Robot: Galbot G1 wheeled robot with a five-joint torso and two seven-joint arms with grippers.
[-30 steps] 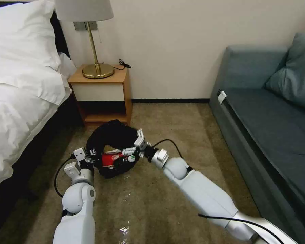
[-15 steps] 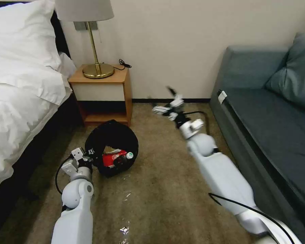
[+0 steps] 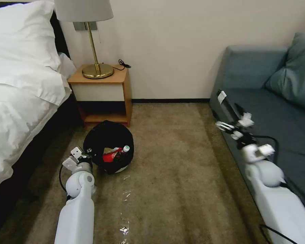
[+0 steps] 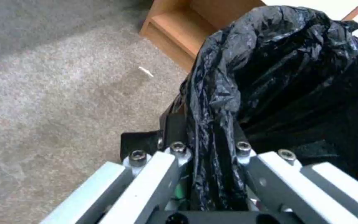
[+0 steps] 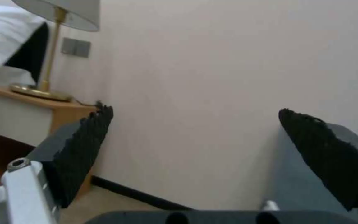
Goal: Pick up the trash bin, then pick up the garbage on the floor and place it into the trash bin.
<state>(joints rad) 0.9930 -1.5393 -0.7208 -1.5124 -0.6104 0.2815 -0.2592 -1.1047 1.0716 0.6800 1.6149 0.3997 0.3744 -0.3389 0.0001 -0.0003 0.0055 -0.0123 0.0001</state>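
Now that the right gripper point(image 3: 234, 127) has swung away to the sofa point(image 3: 278, 112), fingers apart and empty, its bottle point(image 3: 122, 151) lies in the trash bin point(image 3: 108, 144), whose liner the left gripper point(image 3: 87, 156) clamps: 1 more piece binned.

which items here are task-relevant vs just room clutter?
Task items:
- trash bin, black liner clamped in left pincer
- red-and-white wrapper and clear bottle, both inside the bin
- right pincer, open, empty, up by the sofa

Just there:
- nightstand
- lamp
- bed
- sofa
- clear scraps on the carpet
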